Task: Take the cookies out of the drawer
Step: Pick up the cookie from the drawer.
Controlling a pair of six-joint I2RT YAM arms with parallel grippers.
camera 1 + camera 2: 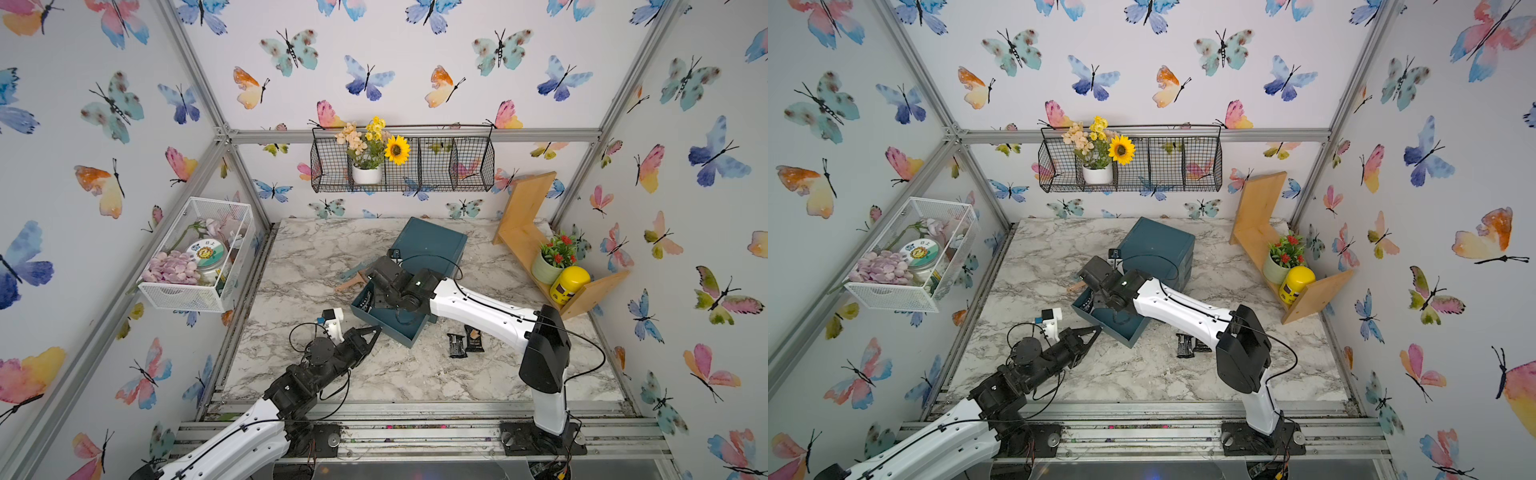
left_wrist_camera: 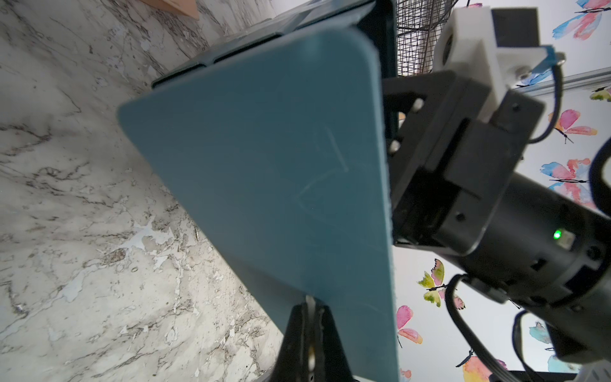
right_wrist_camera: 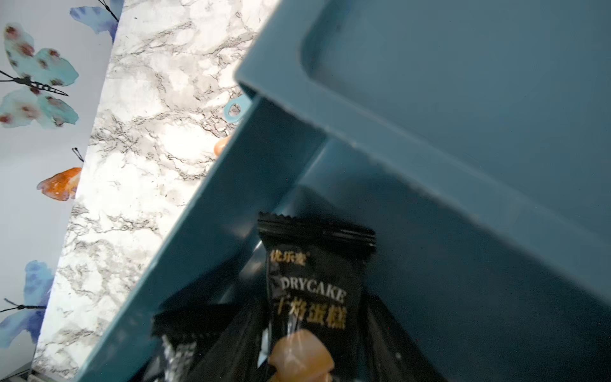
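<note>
– teal drawer [image 2: 271, 158], worktop [image 1: 374, 382] middle: which step is in hand?
– black cookies [image 3: 314, 291] inside are being picked; right gripper [image 1: 371, 296] clamp cannot be told, left gripper [image 2: 309, 312] jaws are pressed together. lifting out is needed.

"DRYCAKE" on a black cookie packet [image 3: 315, 281]

A marble-patterned tabletop [image 1: 374, 374] fills the floor of the cell. Toward the back sits a dark teal cabinet [image 1: 428, 245], and its open drawer [image 1: 409, 332] juts out toward the front. Just beside the drawer, on the bare marble, two black cookie packets [image 1: 465, 343] lie close together. On the cabinet's other side lie a small teal piece [image 1: 353, 272] and a peach one [image 1: 351, 284], touching.
</note>
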